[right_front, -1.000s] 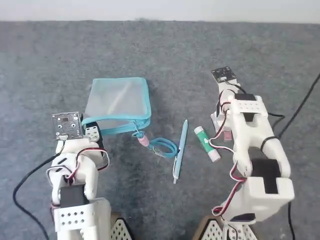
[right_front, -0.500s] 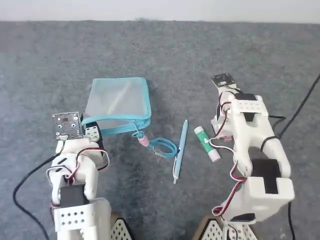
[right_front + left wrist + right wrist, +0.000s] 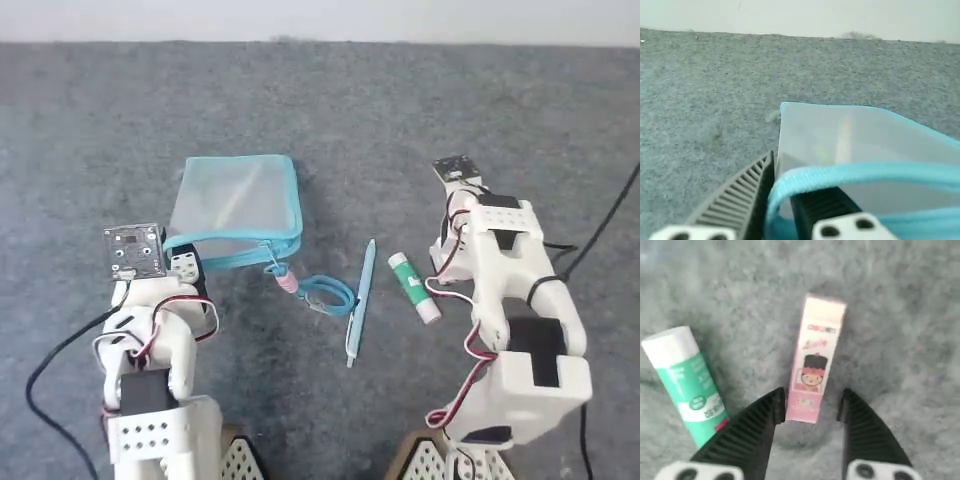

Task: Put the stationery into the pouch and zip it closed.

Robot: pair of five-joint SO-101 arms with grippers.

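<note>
A clear pouch (image 3: 236, 210) with turquoise trim lies at the left, its zipper pull and turquoise strap (image 3: 322, 293) trailing to the right. My left gripper (image 3: 781, 192) is shut on the pouch's turquoise rim (image 3: 850, 172) at its near left corner. A light blue pen (image 3: 360, 300) and a green-and-white glue stick (image 3: 413, 286) lie in the middle. A pink eraser (image 3: 816, 359) lies on the cloth next to the glue stick (image 3: 686, 381). My right gripper (image 3: 811, 402) is open, its fingers on either side of the eraser's near end.
Grey felt cloth (image 3: 330, 120) covers the whole table, with open room at the back and far left. A black cable (image 3: 610, 215) runs along the right edge.
The right arm has shifted slightly right and down over the eraser. The left arm and the pouch have not moved.
</note>
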